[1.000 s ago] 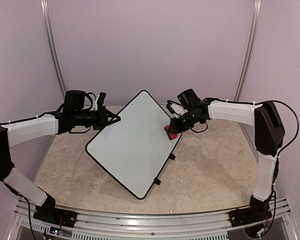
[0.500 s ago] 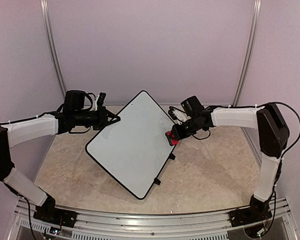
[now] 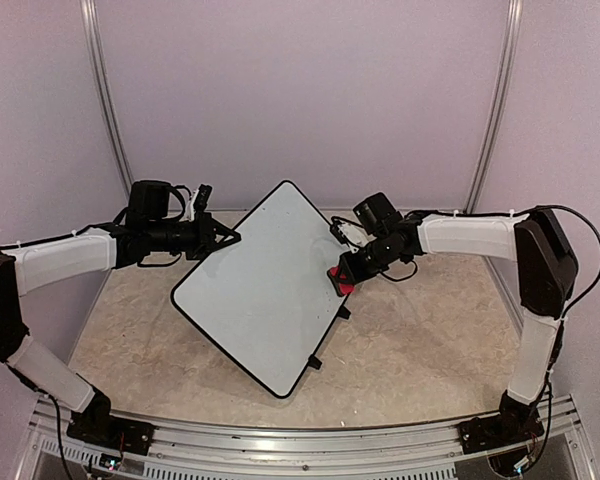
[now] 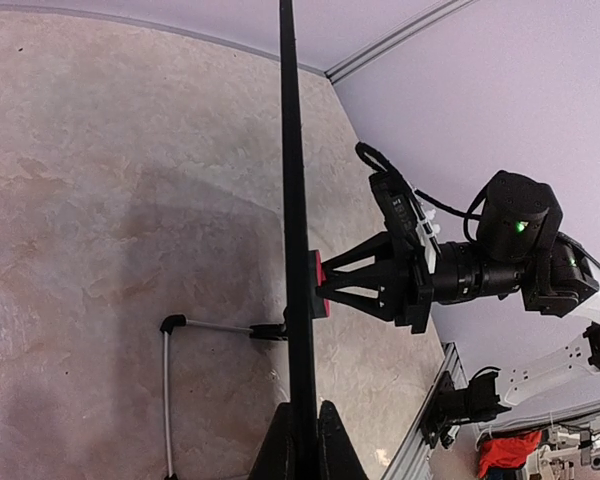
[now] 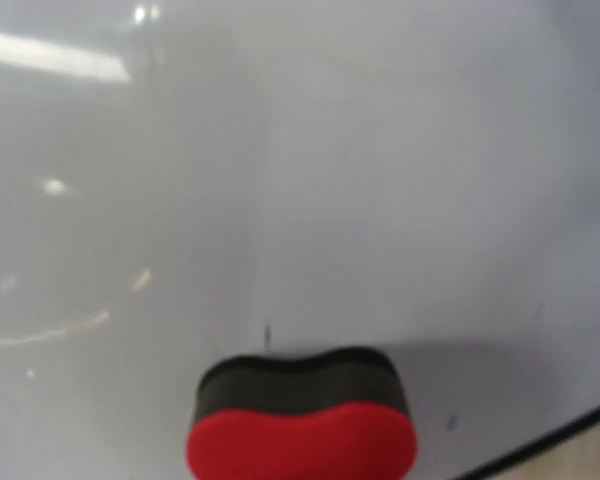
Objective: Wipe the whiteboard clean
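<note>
The whiteboard [image 3: 265, 300] stands at the centre of the table [image 3: 420, 350]. It is turned diagonally, with one corner toward the arm bases, and its face is plain white. The left gripper [image 3: 230, 239] is clamped on the board's far left edge, with its fingers [image 4: 332, 450] on either side of the rim. The right gripper [image 3: 346, 270] is closed on a red eraser [image 3: 341, 279]. The eraser's black pad presses against the board's face near its right edge.

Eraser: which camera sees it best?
The right wrist camera. The eraser is close up there, red back and black pad on the whiteboard. From above it is a small red spot at the board's edge; the left wrist camera shows only a thin sliver.
</note>
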Available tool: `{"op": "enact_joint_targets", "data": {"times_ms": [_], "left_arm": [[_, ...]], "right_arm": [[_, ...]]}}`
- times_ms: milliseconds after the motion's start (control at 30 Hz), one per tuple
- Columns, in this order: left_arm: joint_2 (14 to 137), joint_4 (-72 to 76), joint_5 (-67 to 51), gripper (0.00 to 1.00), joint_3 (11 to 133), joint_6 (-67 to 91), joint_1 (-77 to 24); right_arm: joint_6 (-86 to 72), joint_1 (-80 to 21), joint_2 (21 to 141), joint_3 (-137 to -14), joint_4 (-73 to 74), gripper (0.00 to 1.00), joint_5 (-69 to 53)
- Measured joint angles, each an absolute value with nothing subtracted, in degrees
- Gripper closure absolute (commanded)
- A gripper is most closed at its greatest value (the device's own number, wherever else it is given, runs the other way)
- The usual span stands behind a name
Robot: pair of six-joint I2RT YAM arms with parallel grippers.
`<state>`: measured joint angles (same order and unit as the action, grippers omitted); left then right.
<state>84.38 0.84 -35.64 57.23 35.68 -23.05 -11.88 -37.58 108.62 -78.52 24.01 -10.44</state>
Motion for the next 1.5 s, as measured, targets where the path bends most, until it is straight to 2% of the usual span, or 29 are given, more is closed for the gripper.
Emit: {"op": "enact_joint_targets", "data": {"times_ms": [233,533,900,1500], "left_arm": [[84.38,0.84,-35.48,1.00,57.23,35.70,-23.05],[84.38,0.78,-35.51,1.00,57.23,35.88,-23.05],[84.38,0.91,-35.81,1.00,57.23,36.03,-23.07],[84.38,0.95,-35.90,1.00,57.23,35.94,-23.07]], "right_arm": [[-12.01,-36.99,110.80,-83.99,24.10,0.83,-9.65],[-11.38,-36.86,110.59,-81.76,24.80,0.83,-9.96],[-8.73,-36.53,109.93,-77.49,33.34,0.83,-7.27],[-5.82,-40.14,110.28,-81.67,37.47,0.83,-4.64]]}}
